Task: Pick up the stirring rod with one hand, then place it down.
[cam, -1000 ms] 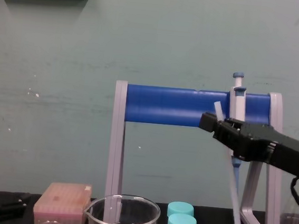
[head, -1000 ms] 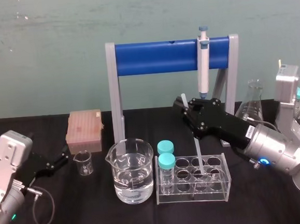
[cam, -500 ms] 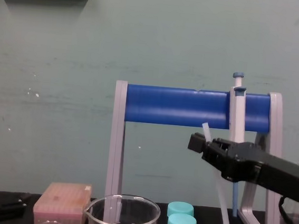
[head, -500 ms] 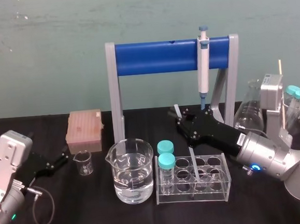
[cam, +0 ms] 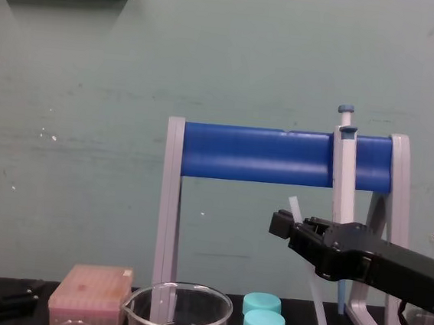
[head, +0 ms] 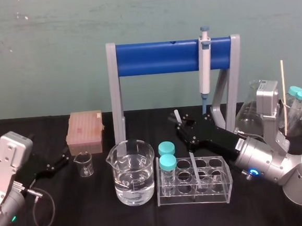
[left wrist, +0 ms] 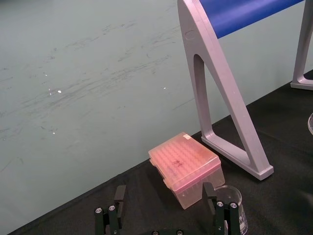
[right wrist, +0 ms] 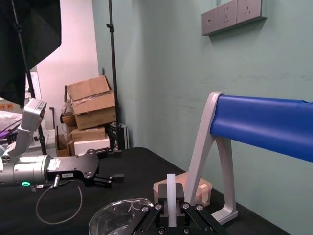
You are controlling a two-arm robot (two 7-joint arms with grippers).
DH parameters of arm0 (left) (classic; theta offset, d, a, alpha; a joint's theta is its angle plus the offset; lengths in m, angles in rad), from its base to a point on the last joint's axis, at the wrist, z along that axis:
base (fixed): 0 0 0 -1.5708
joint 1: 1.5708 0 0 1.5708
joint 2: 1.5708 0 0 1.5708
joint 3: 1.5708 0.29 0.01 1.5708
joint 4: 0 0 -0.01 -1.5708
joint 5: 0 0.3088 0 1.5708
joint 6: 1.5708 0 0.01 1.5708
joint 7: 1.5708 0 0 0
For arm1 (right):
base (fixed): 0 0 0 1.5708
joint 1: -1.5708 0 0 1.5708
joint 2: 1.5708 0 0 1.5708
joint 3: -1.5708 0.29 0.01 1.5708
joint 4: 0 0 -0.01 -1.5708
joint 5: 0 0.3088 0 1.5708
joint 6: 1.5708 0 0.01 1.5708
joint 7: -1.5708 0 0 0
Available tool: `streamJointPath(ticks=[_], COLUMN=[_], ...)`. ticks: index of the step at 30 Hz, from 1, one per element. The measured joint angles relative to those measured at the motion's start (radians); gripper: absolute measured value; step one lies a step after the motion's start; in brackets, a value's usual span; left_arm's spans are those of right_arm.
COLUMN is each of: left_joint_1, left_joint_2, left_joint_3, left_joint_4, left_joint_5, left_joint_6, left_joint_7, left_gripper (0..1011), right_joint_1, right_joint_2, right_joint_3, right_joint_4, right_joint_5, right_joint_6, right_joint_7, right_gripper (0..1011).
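Over the rack: right gripper (head: 179, 123) hangs low above the clear test tube rack (head: 222, 190), reaching in from the robot's right with its tips pointing left

Right gripper grip: clamped on the stirring rod (right wrist: 170, 193). The wrist view shows both fingers (right wrist: 157, 209) pressed right up against it, no gap

Stirring rod: tilted, not upright. The short top end pokes up past the gripper, and the long part slants down below it into the rack, somewhere around the middle holes

Rod bottom: honestly can't tell if it touches the rack floor

Below the gripper, to its left: two teal-capped tubes (head: 167, 163) stand in the rack's left-end holes, apart from the rod

Further left of the gripper: big glass beaker (head: 132, 172) with water in it, sitting just beside the rack on the black counter (head: 96, 217)

Behind and above the gripper: grey-and-blue pipette (head: 205, 67) hangs off the blue bar of the stand (head: 157, 57), farther back than the rod

Right of the gripper: Erlenmeyer flask (head: 248, 116) sits behind the arm

Left gripper (head: 65, 157): parked well away at the far left of the counter, fingers spread apart, nothing between them

Ahead of the left gripper: small beaker (head: 84, 164) close to its tips, and a pink tip box (head: 84, 130) a bit beyond that
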Motion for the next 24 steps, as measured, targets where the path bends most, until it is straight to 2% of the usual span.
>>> streamJointPath(ticks=[24], left_joint_1=[0.000], left_joint_2=[0.000], left_joint_3=[0.000], left_joint_4=[0.000], left_joint_5=[0.000], left_joint_6=[0.000], left_joint_7=[0.000], left_gripper=[1000], right_joint_1=[-0.001], right_joint_2=[-0.009], right_joint_3=[-0.003], right_joint_4=[0.033], right_joint_5=[-0.008], right_joint_6=[0.017], right_joint_7=[0.007], right_gripper=[69])
